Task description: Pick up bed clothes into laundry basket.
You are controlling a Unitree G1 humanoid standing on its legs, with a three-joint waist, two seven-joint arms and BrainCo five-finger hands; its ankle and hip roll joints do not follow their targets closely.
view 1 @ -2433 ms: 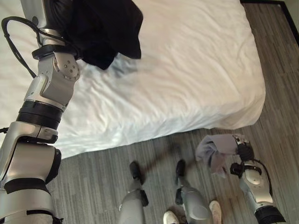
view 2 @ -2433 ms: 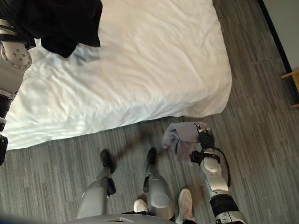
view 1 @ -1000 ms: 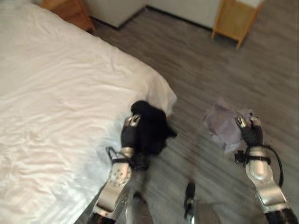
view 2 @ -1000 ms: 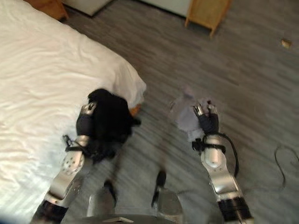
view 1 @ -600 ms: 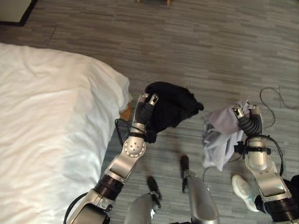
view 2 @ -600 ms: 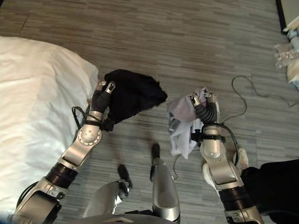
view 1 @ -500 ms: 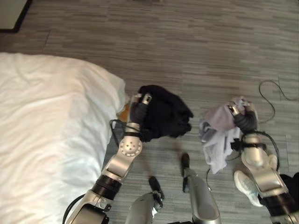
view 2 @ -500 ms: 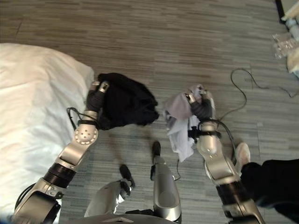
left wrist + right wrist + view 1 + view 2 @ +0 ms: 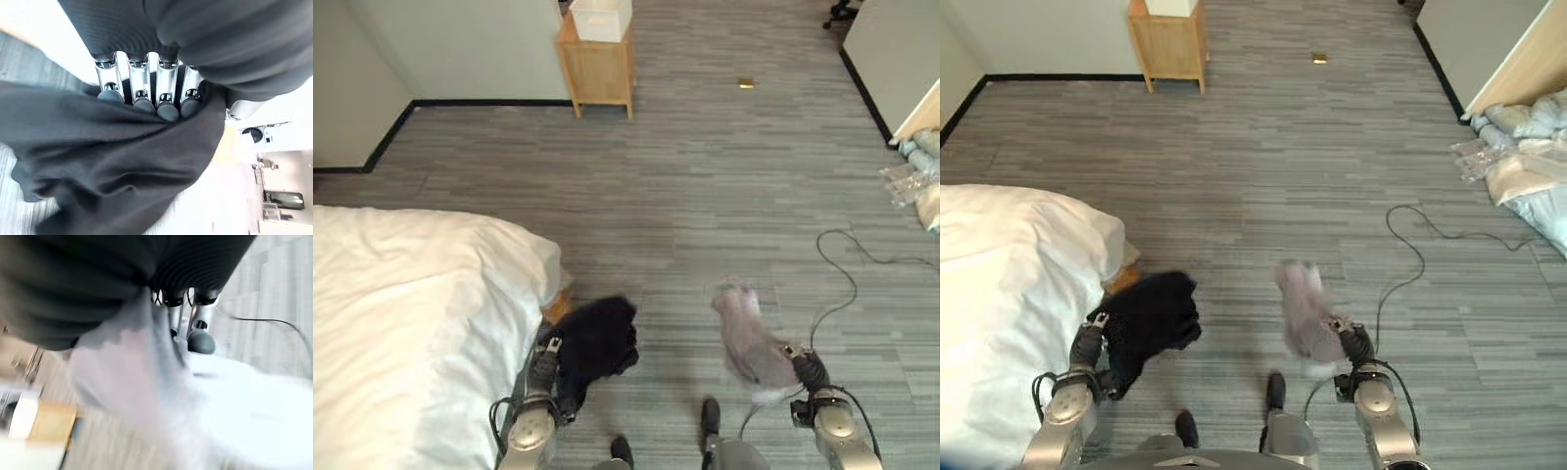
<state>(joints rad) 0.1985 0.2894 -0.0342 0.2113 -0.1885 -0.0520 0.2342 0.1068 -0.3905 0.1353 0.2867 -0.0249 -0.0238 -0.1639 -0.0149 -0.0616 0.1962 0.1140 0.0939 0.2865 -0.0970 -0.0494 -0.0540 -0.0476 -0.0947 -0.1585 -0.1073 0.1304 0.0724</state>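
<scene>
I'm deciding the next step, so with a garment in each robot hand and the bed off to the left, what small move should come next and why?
Probably keep both grips and keep turning to look for the basket. The left robot hand is curled on the black garment, the right robot hand holds the pale grey garment, and no laundry basket appears on the grey floor ahead.

Black garment (image 9: 594, 341); pale lilac garment (image 9: 749, 345); white bed (image 9: 401, 323).

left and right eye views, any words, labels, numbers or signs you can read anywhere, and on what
None can be read.
The black garment in the left hand and the pale lilac garment in the right hand show no print.
The white box on the wooden nightstand shows none either.
</scene>
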